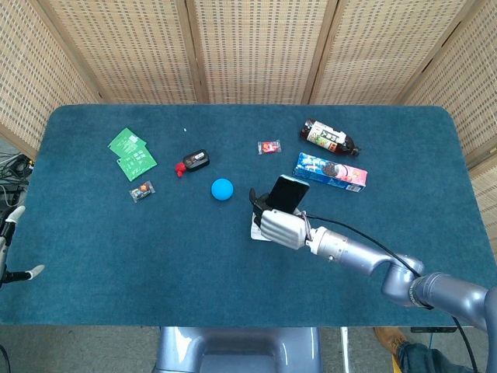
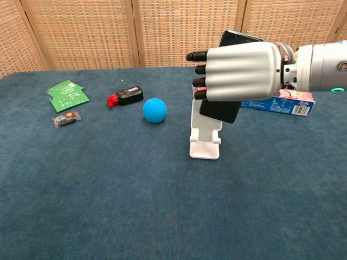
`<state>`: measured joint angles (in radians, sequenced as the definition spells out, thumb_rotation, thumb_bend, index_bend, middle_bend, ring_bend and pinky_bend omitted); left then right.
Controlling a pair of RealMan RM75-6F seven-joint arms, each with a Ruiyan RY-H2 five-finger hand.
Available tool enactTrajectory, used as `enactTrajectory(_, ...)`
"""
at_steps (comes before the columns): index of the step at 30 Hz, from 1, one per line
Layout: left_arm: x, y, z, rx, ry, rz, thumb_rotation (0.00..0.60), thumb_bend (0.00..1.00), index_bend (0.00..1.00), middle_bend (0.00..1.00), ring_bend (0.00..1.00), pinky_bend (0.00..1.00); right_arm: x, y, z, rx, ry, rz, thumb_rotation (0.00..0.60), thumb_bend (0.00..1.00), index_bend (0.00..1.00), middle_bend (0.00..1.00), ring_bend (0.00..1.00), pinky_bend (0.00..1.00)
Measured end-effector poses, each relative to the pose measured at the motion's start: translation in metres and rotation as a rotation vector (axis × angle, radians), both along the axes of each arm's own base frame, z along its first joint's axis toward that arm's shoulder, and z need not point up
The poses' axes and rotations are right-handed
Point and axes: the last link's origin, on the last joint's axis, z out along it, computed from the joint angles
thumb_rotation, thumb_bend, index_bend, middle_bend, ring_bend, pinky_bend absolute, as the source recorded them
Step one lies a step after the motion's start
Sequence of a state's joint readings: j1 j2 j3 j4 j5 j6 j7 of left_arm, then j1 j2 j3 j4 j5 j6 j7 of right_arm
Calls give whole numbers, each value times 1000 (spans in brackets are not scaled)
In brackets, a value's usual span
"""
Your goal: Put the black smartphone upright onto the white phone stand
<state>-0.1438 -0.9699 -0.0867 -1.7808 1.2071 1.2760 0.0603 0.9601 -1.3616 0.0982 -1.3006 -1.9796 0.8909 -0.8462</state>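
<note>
The right hand [image 2: 244, 71] has a smooth, matt silver shell with black, rubbery-looking fingers [image 2: 199, 69], and between them the black smartphone [image 2: 222, 110] shows a glossy face. Just below the fingers the white phone stand [image 2: 205, 147] looks like matt plastic — its back plate finely textured. The table [image 2: 108, 206] wears a napped blue cloth, the screen [image 2: 81, 32] behind is woven cane in wood frames, and the blue ball [image 2: 154, 110] is matt.

No lettering can be read in either view. The blue cookie box [image 1: 330, 172] at the far right and the bottle [image 1: 329, 137] beyond it both carry printed labels, and the green packets [image 1: 130, 153] at the far left bear white marks, but all are too small and blurred to make out.
</note>
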Motion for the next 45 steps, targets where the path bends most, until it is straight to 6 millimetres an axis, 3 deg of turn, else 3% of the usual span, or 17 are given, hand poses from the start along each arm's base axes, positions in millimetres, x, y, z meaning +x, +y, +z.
enactTrajectory(15,1,2,-3,-11,3,1,600,0,0,0,0,0,0,8,-29,20,83,29,600,215,511,552,478,216)
enactTrajectory(30,-2,3,0,-5,-6,8,600,0,0,0,0,0,7,10,-42,28,118,53,600,212,518,538,478,195)
enactTrajectory(33,-3,4,1,-3,-9,10,600,0,0,0,0,0,7,10,-43,27,122,46,600,209,459,488,443,154)
enactTrajectory(37,-3,4,1,-3,-9,12,600,0,0,0,0,0,7,9,-44,23,117,38,600,205,270,337,326,71)
enactTrajectory(45,-3,3,2,-1,-11,11,600,0,0,0,0,0,6,9,-41,10,104,16,600,202,205,246,265,32)
